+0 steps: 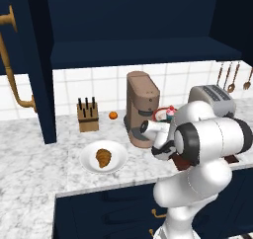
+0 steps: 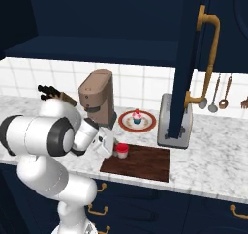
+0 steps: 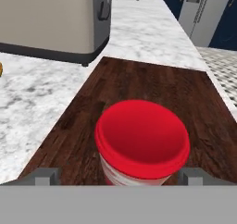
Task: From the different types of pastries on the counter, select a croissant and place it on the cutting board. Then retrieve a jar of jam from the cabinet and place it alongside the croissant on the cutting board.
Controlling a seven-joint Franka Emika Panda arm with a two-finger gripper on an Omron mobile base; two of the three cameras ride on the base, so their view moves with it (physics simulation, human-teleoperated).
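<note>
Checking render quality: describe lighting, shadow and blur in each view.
Left base view: flat even light, dark navy wall cabinet nearly black. Right base view: soft shadow under the squat red jam jar on the dark brown wooden cutting board. Hand view: jar sharp, glossy lid, no blur.

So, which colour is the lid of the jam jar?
Bright red; the jar of jam shows best in the hand view, on the cutting board.

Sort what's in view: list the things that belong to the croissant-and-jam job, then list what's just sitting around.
Belongs to the job:
croissant, on the white plate
cutting board
jar of jam, over the board's left end
gripper, fingers either side of the jar
counter

Just sitting around:
cupcake, the other pastry
coffee machine
toaster
knife block
orange fruit
</note>
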